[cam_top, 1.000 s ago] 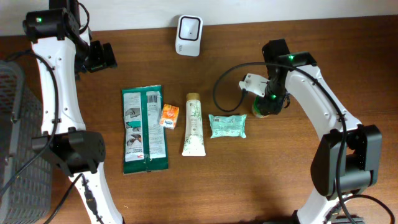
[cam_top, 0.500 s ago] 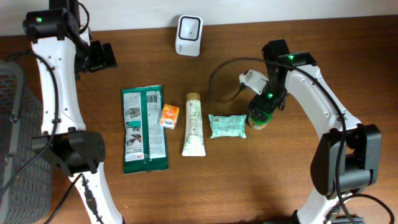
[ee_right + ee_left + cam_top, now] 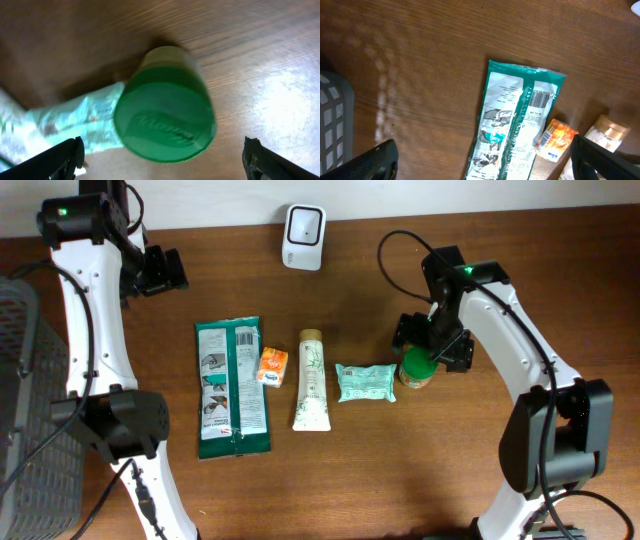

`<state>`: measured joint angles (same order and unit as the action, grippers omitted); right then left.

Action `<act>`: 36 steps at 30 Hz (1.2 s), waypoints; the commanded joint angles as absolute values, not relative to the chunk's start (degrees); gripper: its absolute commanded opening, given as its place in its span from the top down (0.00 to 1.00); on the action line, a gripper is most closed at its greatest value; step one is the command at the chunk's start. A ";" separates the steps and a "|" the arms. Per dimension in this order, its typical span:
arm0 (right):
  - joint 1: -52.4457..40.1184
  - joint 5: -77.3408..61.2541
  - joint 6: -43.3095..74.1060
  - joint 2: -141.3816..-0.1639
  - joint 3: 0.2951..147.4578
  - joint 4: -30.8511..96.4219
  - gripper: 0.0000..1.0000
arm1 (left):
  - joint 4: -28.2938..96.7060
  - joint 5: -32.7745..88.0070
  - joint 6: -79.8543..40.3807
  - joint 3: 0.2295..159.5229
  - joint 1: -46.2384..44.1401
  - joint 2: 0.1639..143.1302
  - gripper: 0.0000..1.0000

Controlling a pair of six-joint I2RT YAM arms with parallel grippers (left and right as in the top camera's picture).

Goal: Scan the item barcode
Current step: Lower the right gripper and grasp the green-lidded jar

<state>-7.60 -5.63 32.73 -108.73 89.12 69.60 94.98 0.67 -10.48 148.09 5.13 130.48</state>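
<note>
Jar point(image 3: 418, 369) upright, just beside pouch point(image 3: 365, 382) edge; right pincer point(image 3: 430, 345) spread above

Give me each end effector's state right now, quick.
Left end effector: open, holding nothing.
Right end effector: open, over the green-lidded jar, not gripping it.

The jar point(image 3: 165, 112) has a green lid, the small box point(image 3: 272, 366) is orange.
</note>
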 commanded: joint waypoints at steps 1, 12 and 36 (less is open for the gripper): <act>-7.64 -0.21 44.75 -109.30 86.24 67.35 0.00 | 95.04 1.28 -10.61 148.97 5.43 130.08 0.01; -7.31 -3.77 36.40 -109.27 83.11 63.92 0.28 | 95.04 1.26 -10.61 148.97 5.43 130.08 0.01; -6.48 -8.56 32.42 -110.32 82.94 56.16 0.18 | 95.07 1.28 -10.59 148.97 5.41 130.08 0.01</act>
